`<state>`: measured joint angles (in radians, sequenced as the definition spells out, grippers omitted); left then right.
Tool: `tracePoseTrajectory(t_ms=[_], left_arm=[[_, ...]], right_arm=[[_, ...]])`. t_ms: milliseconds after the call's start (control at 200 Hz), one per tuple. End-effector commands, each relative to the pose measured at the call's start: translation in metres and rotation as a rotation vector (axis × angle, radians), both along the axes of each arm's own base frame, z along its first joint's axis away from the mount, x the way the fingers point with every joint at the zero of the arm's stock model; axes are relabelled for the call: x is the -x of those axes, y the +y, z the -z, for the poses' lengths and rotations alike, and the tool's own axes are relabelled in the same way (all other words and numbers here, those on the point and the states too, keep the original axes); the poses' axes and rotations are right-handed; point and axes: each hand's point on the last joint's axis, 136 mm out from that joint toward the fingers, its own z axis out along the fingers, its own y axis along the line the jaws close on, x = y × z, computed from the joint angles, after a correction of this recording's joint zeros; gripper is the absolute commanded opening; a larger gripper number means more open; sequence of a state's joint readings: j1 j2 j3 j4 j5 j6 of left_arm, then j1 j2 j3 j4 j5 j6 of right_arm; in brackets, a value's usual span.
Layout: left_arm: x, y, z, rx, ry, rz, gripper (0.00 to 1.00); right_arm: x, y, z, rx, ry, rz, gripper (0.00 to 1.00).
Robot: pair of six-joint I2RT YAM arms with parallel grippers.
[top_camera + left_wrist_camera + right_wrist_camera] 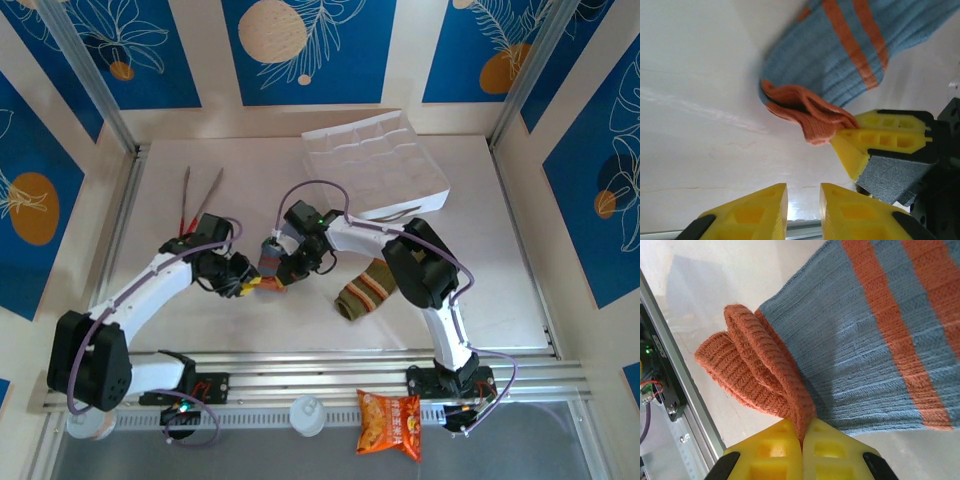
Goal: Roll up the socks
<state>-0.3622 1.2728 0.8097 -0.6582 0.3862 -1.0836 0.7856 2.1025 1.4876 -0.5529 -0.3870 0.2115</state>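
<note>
I am working both arms at the middle of the white surface [500, 290], a little left of centre. My right tool [802, 440] is clamping its two yellow fingers tight on the orange cuff [755, 370] of the grey sock [865, 355], and the ribbed knit is folding and bunching up between the tips. The rest of that sock is lying on the surface, its blue-grey leg with the orange stripes stretching away from the pinched cuff.

My left tool [804, 205] is sitting just beside the cuff, on the side away from my right tool. Its fingers are standing only a narrow gap apart and are gripping nothing; bare surface is showing between them. Its tips are not touching the surface.

The olive-green sock [365, 290], with its orange and cream stripes, is lying flat to the right of the grey one, apart from it and close to my right arm's elbow. A white compartment tray [375, 165] is resting at the far side, a pair of tongs [200, 200] is lying at the far left, and an orange snack packet [390, 422] is lying off the surface by the near rail.
</note>
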Motion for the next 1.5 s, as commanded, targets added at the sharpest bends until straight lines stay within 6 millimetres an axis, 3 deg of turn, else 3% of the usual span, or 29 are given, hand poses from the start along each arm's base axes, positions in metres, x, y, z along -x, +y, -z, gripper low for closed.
tracePoseTrajectory(t_ms=[0,675,825,960,1085,1195,1255,1496], left_arm=[[-0.002,-0.013,0.006,0.036,0.014,0.000,0.23],[-0.057,-0.014,0.034,-0.067,-0.012,-0.003,0.19],[-0.052,-0.009,0.054,-0.106,0.051,0.004,0.16],[-0.055,-0.003,0.065,-0.128,0.076,-0.004,0.16],[-0.060,-0.001,0.067,-0.145,0.095,0.005,0.15],[-0.059,-0.002,0.069,-0.151,0.116,0.012,0.15],[-0.058,-0.002,0.070,-0.148,0.123,0.012,0.15],[-0.054,0.001,0.072,-0.157,0.158,0.013,0.16]], right_arm=[[-0.003,0.001,-0.001,0.010,0.072,0.034,0.00],[-0.012,-0.001,0.011,0.064,0.101,0.056,0.00],[-0.018,-0.001,0.008,0.074,0.048,0.051,0.21],[-0.026,-0.006,-0.005,0.094,-0.117,0.033,0.31],[-0.037,-0.014,-0.028,0.086,-0.395,0.012,0.40],[-0.028,-0.012,-0.054,0.028,-0.727,-0.088,0.45],[-0.021,-0.009,-0.064,0.012,-0.903,-0.158,0.53],[0.001,0.008,-0.041,0.089,-1.101,-0.368,0.56]])
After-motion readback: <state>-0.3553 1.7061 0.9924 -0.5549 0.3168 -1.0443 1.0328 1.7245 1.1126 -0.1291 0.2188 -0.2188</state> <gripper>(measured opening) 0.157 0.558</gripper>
